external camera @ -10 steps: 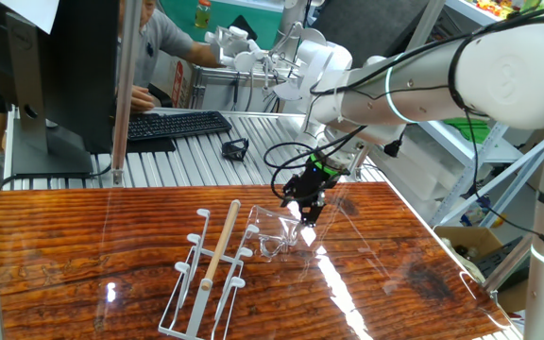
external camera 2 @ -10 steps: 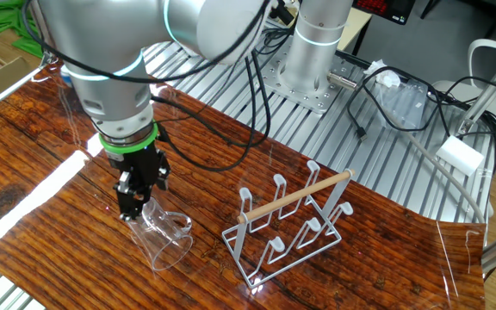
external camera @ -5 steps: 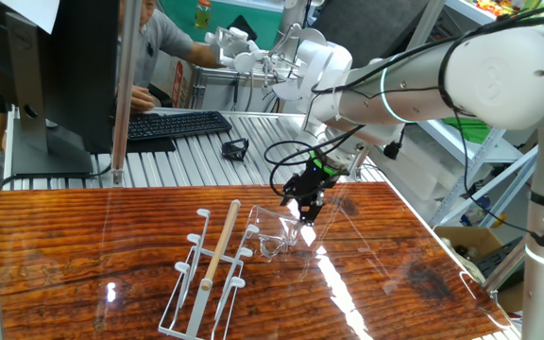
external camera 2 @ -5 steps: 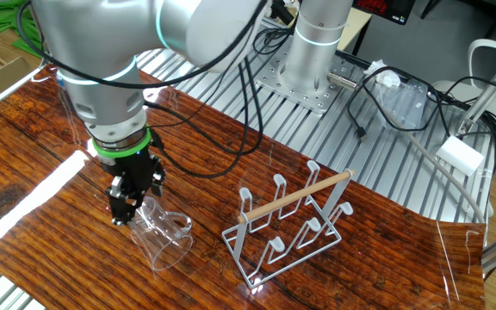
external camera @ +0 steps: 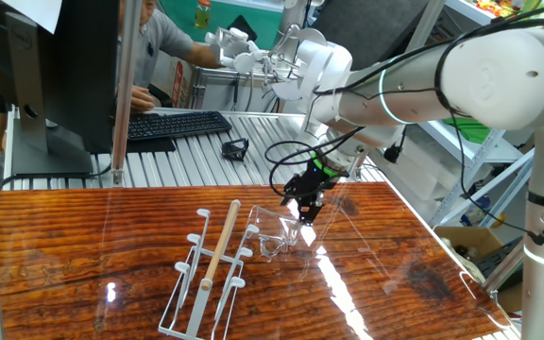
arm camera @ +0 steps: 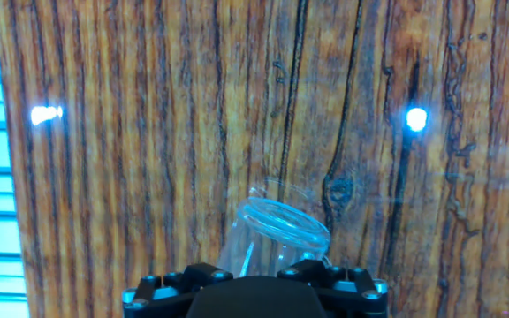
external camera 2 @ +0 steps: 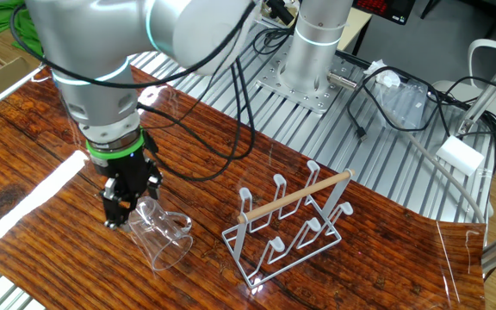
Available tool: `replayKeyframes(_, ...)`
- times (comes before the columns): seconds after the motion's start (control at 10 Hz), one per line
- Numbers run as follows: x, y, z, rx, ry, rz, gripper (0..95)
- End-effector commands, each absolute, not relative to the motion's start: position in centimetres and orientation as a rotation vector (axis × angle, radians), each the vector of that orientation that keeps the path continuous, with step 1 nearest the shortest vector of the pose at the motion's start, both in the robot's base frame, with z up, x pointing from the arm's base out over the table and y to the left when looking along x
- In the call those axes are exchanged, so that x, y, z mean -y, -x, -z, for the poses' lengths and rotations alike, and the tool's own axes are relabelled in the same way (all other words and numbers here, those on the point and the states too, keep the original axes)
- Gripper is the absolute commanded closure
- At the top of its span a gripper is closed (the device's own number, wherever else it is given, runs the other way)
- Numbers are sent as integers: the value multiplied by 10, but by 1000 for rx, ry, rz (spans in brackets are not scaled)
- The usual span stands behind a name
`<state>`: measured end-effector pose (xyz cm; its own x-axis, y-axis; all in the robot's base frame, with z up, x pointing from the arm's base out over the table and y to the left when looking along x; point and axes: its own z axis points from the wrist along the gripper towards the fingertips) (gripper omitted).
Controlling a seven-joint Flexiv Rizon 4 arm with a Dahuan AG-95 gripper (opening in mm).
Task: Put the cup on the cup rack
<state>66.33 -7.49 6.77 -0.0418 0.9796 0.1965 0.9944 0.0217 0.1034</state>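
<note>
The clear glass cup (external camera 2: 160,238) lies on its side on the wooden table, handle out to the side, and shows faintly as glints (external camera: 277,236). My gripper (external camera 2: 119,207) hangs just over the cup's left end, fingers pointing down, open and holding nothing. Looking down from the hand, the cup's round rim (arm camera: 277,228) sits between the black finger mounts of the gripper (arm camera: 254,287). The white wire cup rack (external camera 2: 291,226) with its wooden bar stands to the right of the cup; from the opposite side the cup rack (external camera: 211,269) is left of the cup. Its pegs are bare.
A clear acrylic sheet stands along the table edges. Behind the table lie a keyboard (external camera: 173,125) and a monitor (external camera: 55,66), with a person seated there. The arm's base (external camera 2: 313,52) and cables (external camera 2: 403,95) sit on the ribbed metal surface.
The gripper has slid a little toward the table's front-left in the other fixed view, still open. The cup and the rack have stayed where they were.
</note>
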Motion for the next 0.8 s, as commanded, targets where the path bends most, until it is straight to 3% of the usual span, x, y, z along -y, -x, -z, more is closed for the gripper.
replayKeyframes(0.1, 75, -665, -62, 2206, 2134, 332, 0)
replayKeyframes(0.8, 74, -665, -50, 2215, 2150, 361, 0)
